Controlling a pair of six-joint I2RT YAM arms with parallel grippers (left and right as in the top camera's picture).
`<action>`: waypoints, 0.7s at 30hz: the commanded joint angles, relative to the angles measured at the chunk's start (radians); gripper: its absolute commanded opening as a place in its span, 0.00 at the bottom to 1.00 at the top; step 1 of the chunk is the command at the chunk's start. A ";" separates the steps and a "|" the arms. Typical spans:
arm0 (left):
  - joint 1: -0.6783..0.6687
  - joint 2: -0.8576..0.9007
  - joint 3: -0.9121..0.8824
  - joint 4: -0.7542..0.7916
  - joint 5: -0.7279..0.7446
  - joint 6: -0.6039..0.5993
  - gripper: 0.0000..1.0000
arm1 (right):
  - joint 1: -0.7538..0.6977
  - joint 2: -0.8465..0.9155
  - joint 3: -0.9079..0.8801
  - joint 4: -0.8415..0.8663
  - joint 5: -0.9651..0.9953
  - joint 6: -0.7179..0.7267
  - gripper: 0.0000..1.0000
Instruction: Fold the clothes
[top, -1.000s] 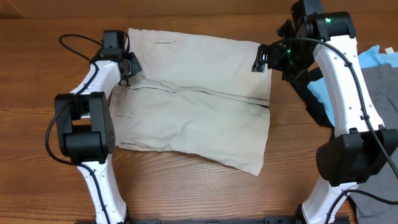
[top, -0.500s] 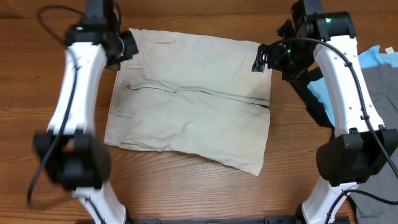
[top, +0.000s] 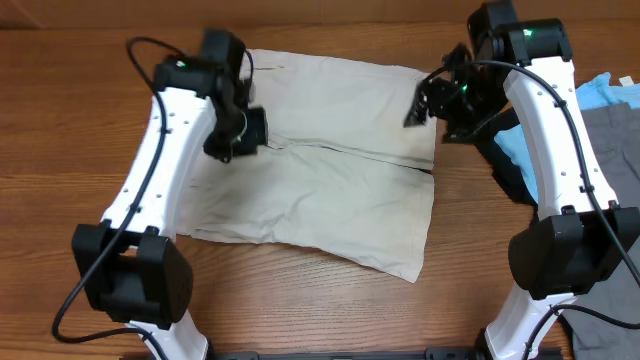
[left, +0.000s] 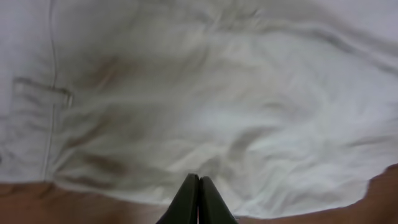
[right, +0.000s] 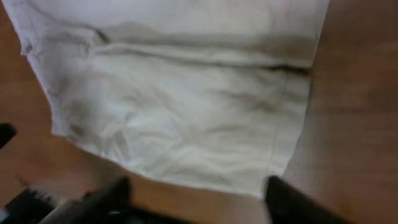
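- While the beige shorts (top: 320, 200) lie spread flat on the wooden table (top: 300, 300), their near hem is seen closest to the two arm bases; the near right corner rests on bare wood.
- At the right edge, beside the right arm, a grey garment (top: 612, 150) is heaped; a light blue garment (top: 602, 92) is laid just beyond it, and a black garment (top: 508, 170) is partly hidden under the arm; all three are kept apart from the shorts.
- Over the shorts, towards the waistband end and beside the middle crease, the left gripper (left: 198, 198) is held with its jaws pressed together; nothing is pinched between them; the tips are held clear above the cloth.
- A belt loop (left: 41, 92) is shown in the left wrist view.
- Over the far right corner of the shorts, the right gripper (top: 424, 102) is poised; its fingers (right: 283, 196) are spread well apart, and nothing is held.
- A welt pocket (top: 265, 68) is seen by the far edge.
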 joint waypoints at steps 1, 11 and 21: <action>-0.001 -0.013 -0.082 -0.003 -0.099 0.023 0.05 | 0.019 -0.018 -0.019 -0.046 -0.055 0.003 0.04; 0.001 -0.012 -0.395 0.230 -0.089 0.024 0.06 | 0.082 -0.018 -0.361 0.188 0.058 0.050 0.04; 0.001 -0.012 -0.512 0.349 -0.137 0.023 0.07 | 0.082 -0.018 -0.650 0.592 0.137 0.058 0.04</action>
